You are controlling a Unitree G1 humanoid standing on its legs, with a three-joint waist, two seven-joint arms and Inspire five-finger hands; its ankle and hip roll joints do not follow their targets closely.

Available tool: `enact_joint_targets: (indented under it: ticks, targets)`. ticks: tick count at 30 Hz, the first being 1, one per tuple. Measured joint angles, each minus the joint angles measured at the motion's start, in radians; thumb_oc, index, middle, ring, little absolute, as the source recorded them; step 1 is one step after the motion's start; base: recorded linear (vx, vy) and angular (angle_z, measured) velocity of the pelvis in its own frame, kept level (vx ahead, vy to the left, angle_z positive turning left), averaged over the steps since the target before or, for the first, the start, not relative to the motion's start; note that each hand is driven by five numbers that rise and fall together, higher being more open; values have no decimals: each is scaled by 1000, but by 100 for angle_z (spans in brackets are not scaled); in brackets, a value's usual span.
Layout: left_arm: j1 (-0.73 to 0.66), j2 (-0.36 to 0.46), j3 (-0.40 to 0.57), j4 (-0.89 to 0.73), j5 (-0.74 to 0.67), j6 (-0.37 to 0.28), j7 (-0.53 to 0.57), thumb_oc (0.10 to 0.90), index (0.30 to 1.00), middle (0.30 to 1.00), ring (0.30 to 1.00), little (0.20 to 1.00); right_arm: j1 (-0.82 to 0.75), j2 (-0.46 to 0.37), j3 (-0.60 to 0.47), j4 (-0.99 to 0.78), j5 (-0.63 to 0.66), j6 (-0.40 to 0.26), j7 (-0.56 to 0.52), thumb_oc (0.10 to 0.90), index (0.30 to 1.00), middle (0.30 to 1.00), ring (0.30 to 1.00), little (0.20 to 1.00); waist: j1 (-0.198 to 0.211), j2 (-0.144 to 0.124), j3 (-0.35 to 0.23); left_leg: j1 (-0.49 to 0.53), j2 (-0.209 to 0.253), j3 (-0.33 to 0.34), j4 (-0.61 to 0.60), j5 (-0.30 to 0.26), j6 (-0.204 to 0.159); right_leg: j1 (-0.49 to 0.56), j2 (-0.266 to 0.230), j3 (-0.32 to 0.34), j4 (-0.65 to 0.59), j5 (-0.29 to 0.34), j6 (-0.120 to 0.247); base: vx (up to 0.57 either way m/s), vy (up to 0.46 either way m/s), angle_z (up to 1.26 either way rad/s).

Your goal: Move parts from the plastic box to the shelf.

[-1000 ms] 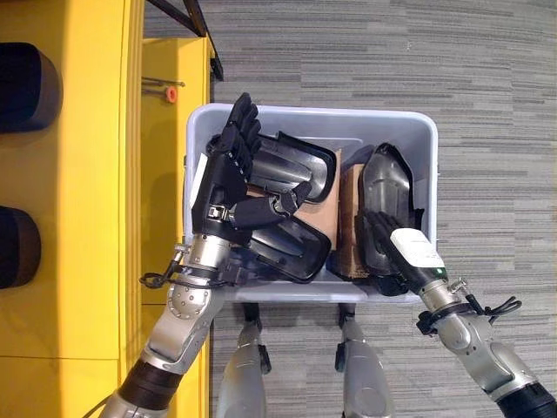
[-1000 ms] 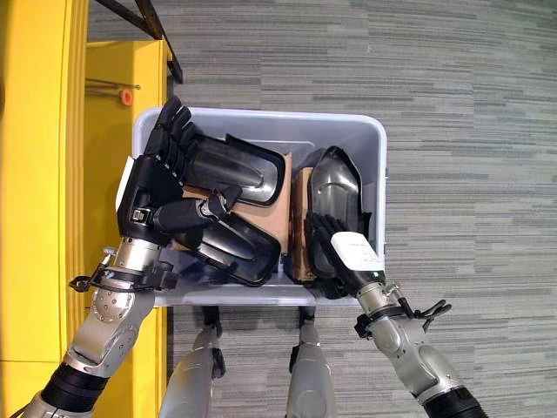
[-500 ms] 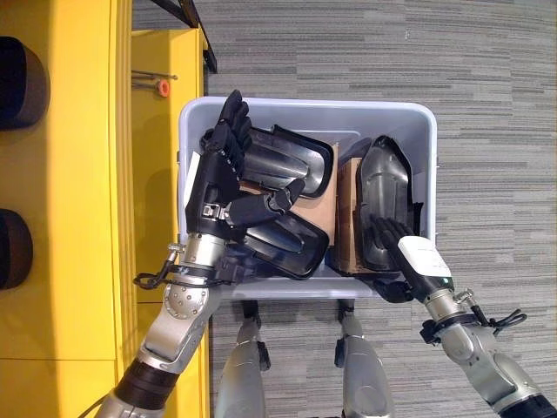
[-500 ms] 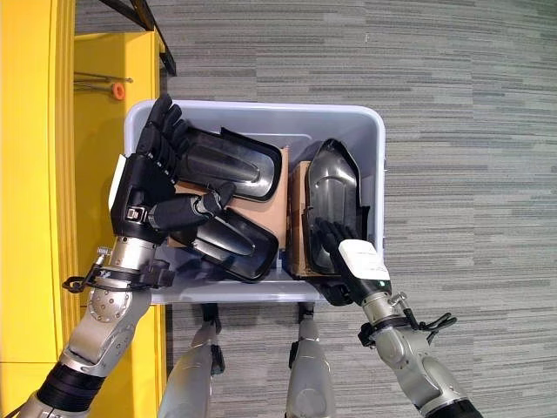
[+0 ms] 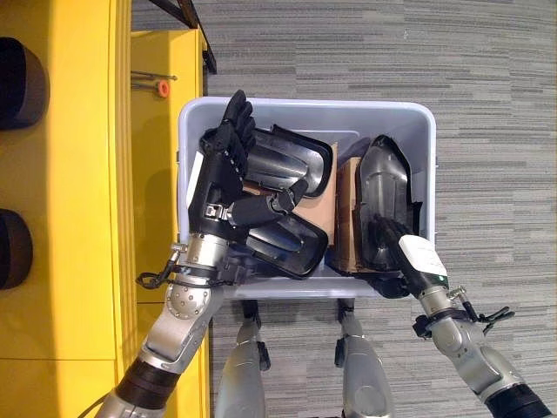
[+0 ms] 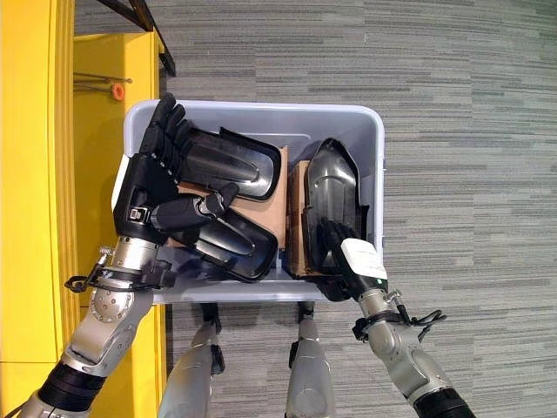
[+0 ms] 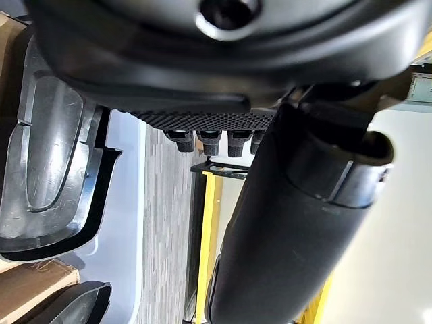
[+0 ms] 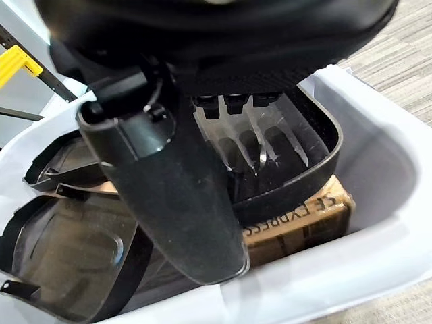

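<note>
Clearly the black moulded parts lie loose and overlapping on cardboard boxes in the grey plastic box. The left robot hand spreads straight fingers over them, gripping nothing. The right robot hand dips straight-fingered into a right-side part; a shallow grip could let that slick shell slip or drag its neighbours.

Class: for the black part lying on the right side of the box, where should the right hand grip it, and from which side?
Probably its raised rim nearest the robot. The part lies on the cardboard, hollow side facing up, so come from above and the box's near side, fingers inside the hollow, thumb outside.
</note>
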Motion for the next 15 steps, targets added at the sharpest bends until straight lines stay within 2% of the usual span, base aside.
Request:
enact_joint_targets:
  ticks: [6, 15]
  targets:
    - [-7, 0, -5, 1, -1, -1, 0, 900, 1000, 1000, 1000, 1000, -72, 0, 33, 67, -5, 13, -27, 900, 1000, 1000, 1000, 1000, 3, 1, 1, -14, 0, -1, 10, 0, 0, -10, 0, 1, 0, 2, -1, 0, 0, 0]
    - [-14, 0, -24, 2, -38, -2, -2, 900, 1000, 1000, 1000, 1000, -131, 0, 58, 126, -45, 35, -65, 900, 1000, 1000, 1000, 1000, 25, 30, 14, -48, -1, -1, 24, 0, 1, -40, -2, 8, 0, 12, -2, -4, -1, 0]
